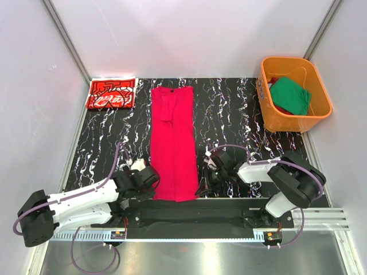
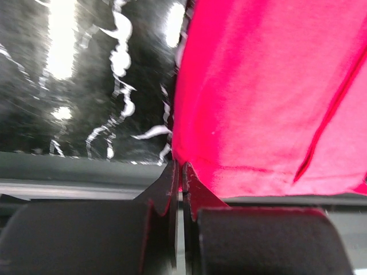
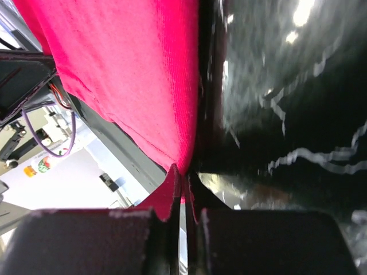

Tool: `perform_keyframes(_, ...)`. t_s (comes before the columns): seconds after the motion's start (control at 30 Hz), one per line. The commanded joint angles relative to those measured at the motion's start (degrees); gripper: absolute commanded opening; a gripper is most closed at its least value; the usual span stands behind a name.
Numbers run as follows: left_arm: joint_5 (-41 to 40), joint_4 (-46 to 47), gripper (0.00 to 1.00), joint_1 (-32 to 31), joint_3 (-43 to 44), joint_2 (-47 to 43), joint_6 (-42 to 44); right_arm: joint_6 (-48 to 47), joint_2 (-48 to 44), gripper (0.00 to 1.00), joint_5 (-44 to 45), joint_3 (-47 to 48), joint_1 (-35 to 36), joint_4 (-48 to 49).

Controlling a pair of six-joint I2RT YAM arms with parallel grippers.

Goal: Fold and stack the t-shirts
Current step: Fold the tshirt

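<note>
Crimson t-shirt [image 1: 173, 143], a limp long strip: left gripper [image 2: 181, 172] and right gripper [image 3: 183, 175] fingers closed, pinching its hem corners; likely light, sagging between holds.

From above and behind the near edge of the table [image 1: 229, 114], well back, looking down and forward over its whole top. From the left wrist, very near and low, facing past the left gripper [image 2: 179, 169] onto the near left corner of the crimson tee [image 2: 258, 91]. From the right wrist, just as near, rolled sideways, facing past the right gripper [image 3: 182, 172] onto its near right corner. Shared by all three: the tee's near end.
</note>
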Motion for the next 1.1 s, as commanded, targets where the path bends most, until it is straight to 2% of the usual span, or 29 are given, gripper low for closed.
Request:
perform_keyframes(0.0,2.1,2.21,0.0,-1.84,-0.1,-2.12,-1.16,1.15,-3.84,0.0,2.44,-0.96,1.72,-1.36)
perform_keyframes(0.2,0.87,0.11,0.0,-2.38,7.0,-3.1,-0.12,-0.33,-8.59,0.0,5.51,2.89,1.46,-6.27)
perform_keyframes(0.23,0.26,-0.25,0.0,-1.77,8.5,-2.66,1.89,-1.04,-8.59,0.0,6.04,5.77,1.19,-10.46)
perform_keyframes(0.43,3.49,2.82,0.0,12.1,17.56,3.31,15.94,-7.54,-4.29,0.0,5.35,18.69,-5.56,-18.66)
perform_keyframes(0.47,4.37,3.35,0.0,16.65,18.61,4.54,17.8,-9.37,-2.02,0.0,5.08,20.72,-6.71,-19.72)
perform_keyframes(0.57,7.36,6.25,0.0,24.04,23.09,10.43,24.49,-12.72,3.86,0.0,3.15,29.51,-9.87,-22.97)
perform_keyframes(0.77,11.4,9.59,0.0,35.13,33.19,23.08,33.37,-16.59,16.78,0.0,0.42,45.07,-15.76,-27.46)
perform_keyframes(0.9,14.66,12.23,0.0,39.19,38.48,29.94,36.18,-18.53,23.83,0.0,-0.98,55.78,-17.61,-30.61)
perform_keyframes(1.07,17.74,13.11,0.0,41.92,44.37,38.29,37.51,-19.94,30.6,0.0,-1.86,63.98,-19.37,-34.14)
